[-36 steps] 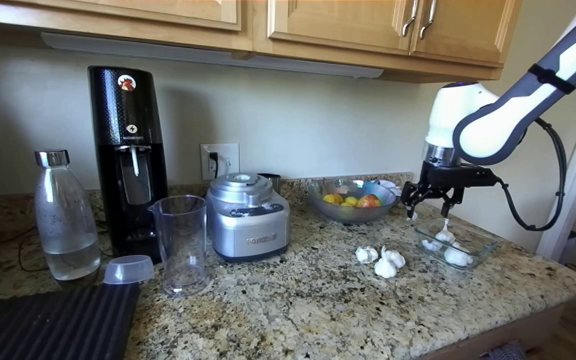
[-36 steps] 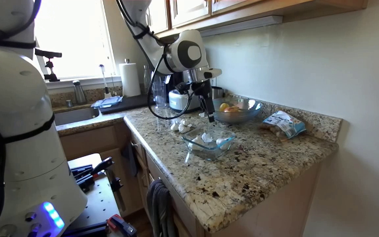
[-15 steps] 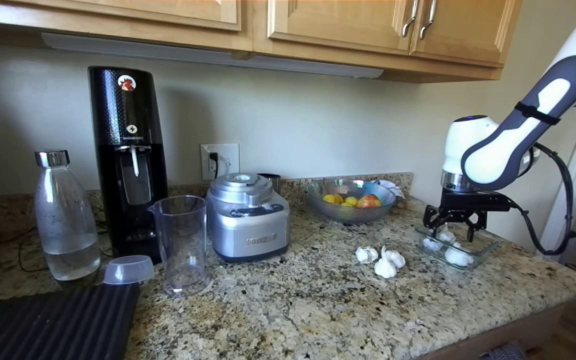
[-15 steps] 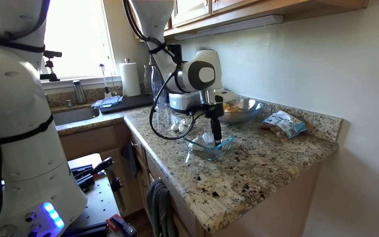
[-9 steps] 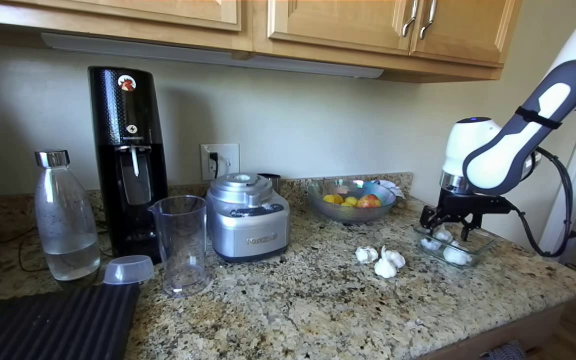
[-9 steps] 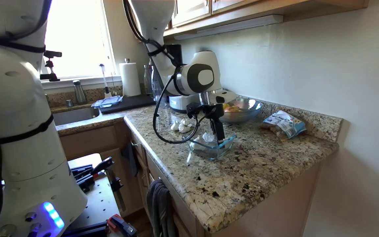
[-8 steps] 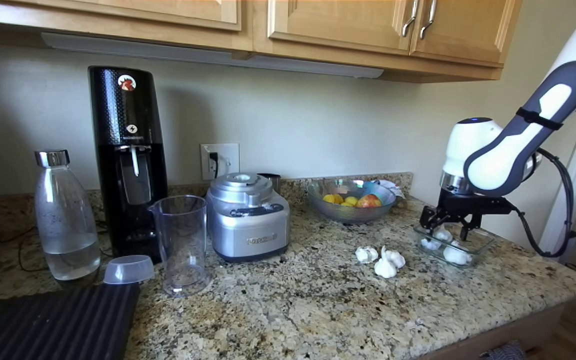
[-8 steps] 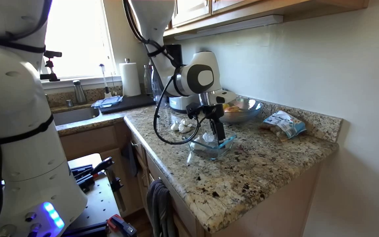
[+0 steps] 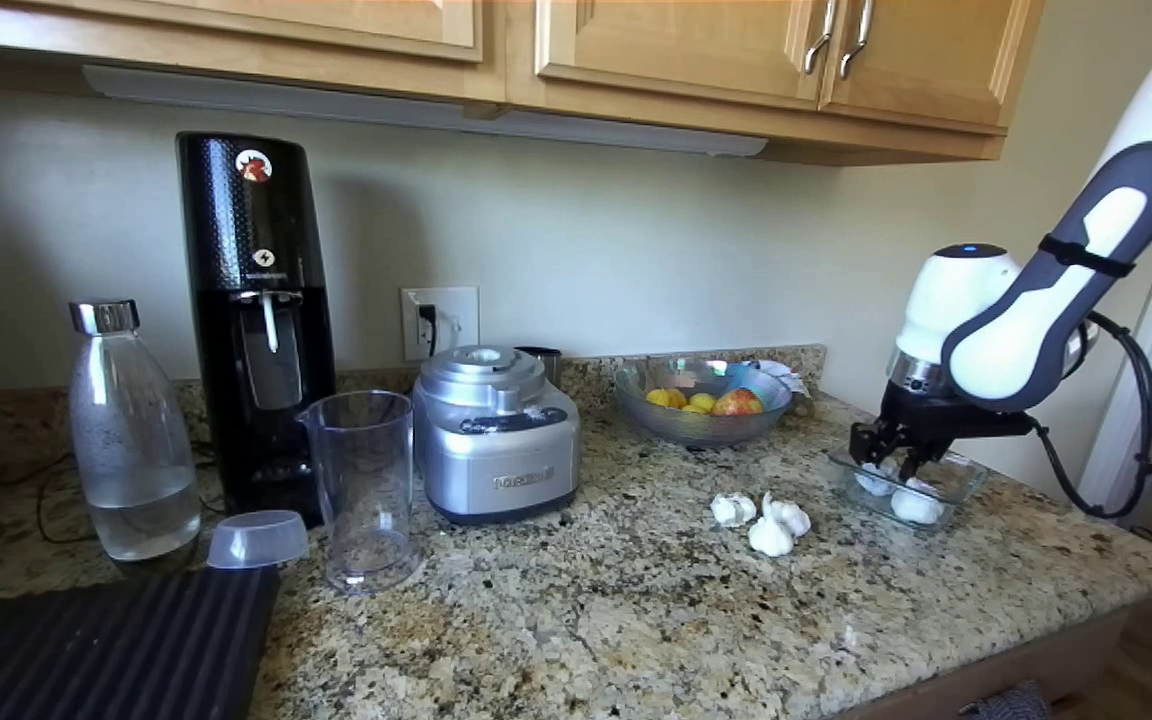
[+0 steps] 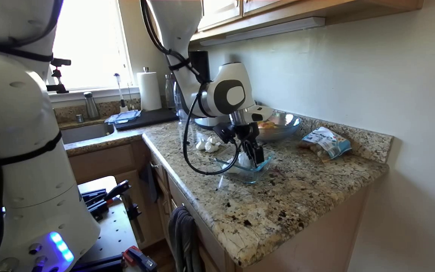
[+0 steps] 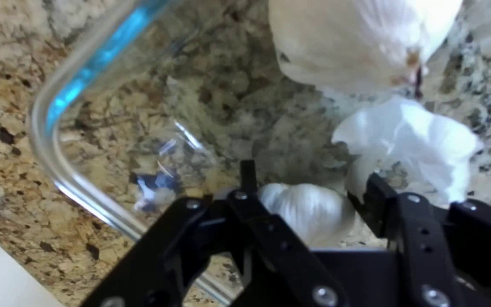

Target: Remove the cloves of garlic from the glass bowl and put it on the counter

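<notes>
A tall black machine [image 9: 256, 320] and a silver appliance [image 9: 496, 440] stand toward the back edge, a big fruit bowl [image 9: 706, 430] further along; over by the back corner lies a blue-and-white bag [image 10: 327, 141], and a grey towel [image 10: 184, 236] hangs below the front edge.

In an exterior view, white roundish garlic bulbs [image 9: 772, 534] lie on my speckled granite bench [image 9: 586, 620], left of the clear rectangular glass bowl [image 9: 958, 494]. My black two-fingered tool [image 11: 309, 183] straddles another white bulb [image 11: 313, 211] inside it. The round glass fruit bowl [image 9: 701, 430] stands farther, leftward.
</notes>
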